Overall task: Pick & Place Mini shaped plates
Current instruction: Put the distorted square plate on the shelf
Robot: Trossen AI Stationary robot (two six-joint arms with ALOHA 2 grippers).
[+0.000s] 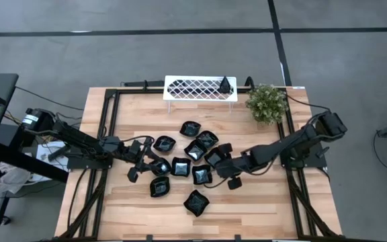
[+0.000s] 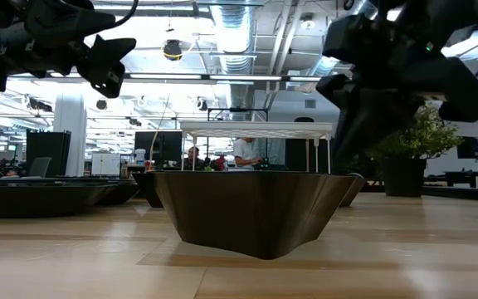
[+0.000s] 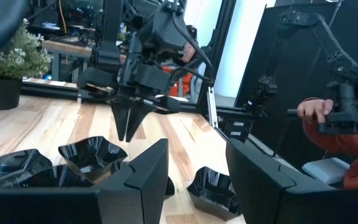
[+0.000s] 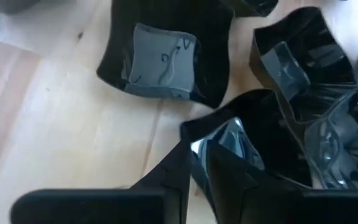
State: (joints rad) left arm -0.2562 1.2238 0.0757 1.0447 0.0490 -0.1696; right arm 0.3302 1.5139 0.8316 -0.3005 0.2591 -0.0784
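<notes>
**Black dishes clustered mid-table, one already on the tray**

A light wooden table [image 1: 261,202] with a black frame is set on a grey floor; in the low view an open office with people is seen beyond it. At the far edge a white lattice-patterned tray [image 1: 200,88] on short legs is stood, and a single small black dish [image 1: 226,84] is seen on its right end. A small green potted plant [image 1: 267,103] is placed just beside the tray's right end.

The mini shaped plates [image 1: 187,158] are gathered in a loose cluster at the table's middle, several touching or overlapping, and each appears empty. One plate [image 1: 196,202] is set apart toward the near edge.

The right gripper [image 1: 215,161] is lowered at the right side of the cluster. In the right wrist view its fingers [image 4: 229,180] are drawn nearly together and are seen just over a glossy plate [image 4: 253,155], beside a square plate [image 4: 166,59] and a scalloped plate [image 4: 309,62].

The left gripper [image 1: 138,163] is held at the left side of the cluster, its fingers [image 3: 145,180] partly open with nothing between them.
</notes>
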